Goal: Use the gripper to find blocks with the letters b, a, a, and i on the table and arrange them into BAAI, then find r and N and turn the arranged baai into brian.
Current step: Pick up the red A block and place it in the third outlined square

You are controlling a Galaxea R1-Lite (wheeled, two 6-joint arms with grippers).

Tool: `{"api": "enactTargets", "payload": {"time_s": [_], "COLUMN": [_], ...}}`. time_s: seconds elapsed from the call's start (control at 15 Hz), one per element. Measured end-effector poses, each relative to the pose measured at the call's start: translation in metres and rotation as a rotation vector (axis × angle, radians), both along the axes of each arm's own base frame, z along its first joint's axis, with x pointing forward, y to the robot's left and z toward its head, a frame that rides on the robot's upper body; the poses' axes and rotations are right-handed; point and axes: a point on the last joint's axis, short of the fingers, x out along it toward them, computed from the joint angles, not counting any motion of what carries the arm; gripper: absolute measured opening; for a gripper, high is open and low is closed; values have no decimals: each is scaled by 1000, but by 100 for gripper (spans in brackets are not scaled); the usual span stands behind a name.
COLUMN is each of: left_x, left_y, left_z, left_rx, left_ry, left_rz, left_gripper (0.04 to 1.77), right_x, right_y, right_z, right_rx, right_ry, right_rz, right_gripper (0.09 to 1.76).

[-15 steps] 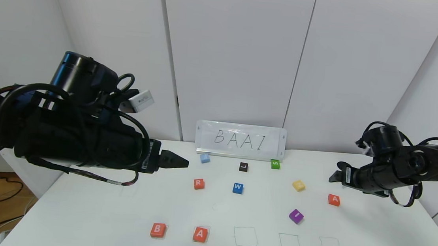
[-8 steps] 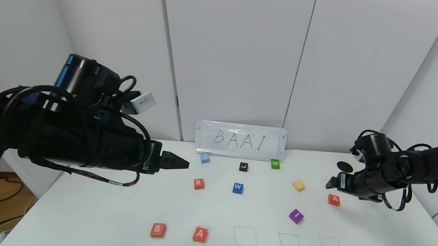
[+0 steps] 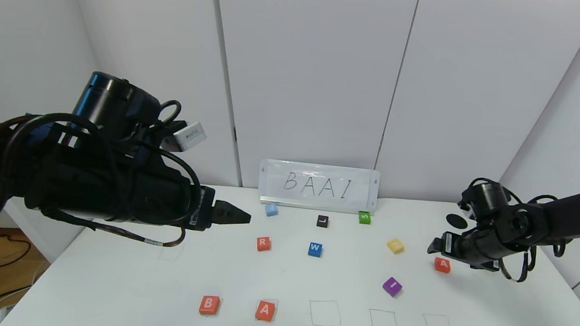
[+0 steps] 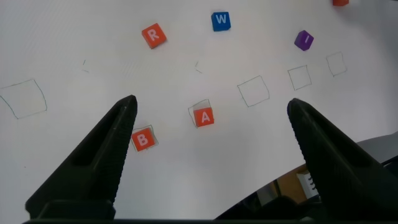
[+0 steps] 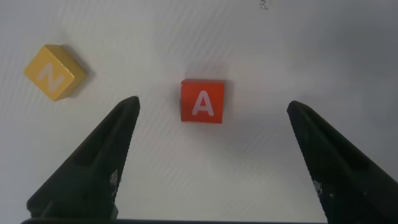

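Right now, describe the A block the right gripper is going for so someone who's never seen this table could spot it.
Start at the BAAI sign at the back of the table and go to the table's right side, where the open right gripper hovers. Just under it sits an orange-red A block, alone, to the right of the yellow block. The other A sits in the front row beside the B.

B block (image 3: pixel 209 304) left of A block (image 3: pixel 265 310)

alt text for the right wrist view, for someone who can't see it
The right gripper hangs open above the white table, its two dark fingers flanking an orange-red A block that it does not touch. A yellow N block lies off to one side.
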Motion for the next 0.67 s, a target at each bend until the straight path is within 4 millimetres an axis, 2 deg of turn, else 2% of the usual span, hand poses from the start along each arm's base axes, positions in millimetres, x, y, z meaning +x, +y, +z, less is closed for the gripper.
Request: {"api": "enactTargets", "payload": {"time_s": [0.67], "left_x": [1], "left_y": [0], "left_z": [-1], "left_rx": [1], "left_ry": [2], "left_rz": [1], "left_gripper": [172], "right_x": [3], "right_y": [4], "right_z": [-16], "right_rx": [-6], "right_ry": [38], "right_rz": [13], "right_gripper": [171]}}
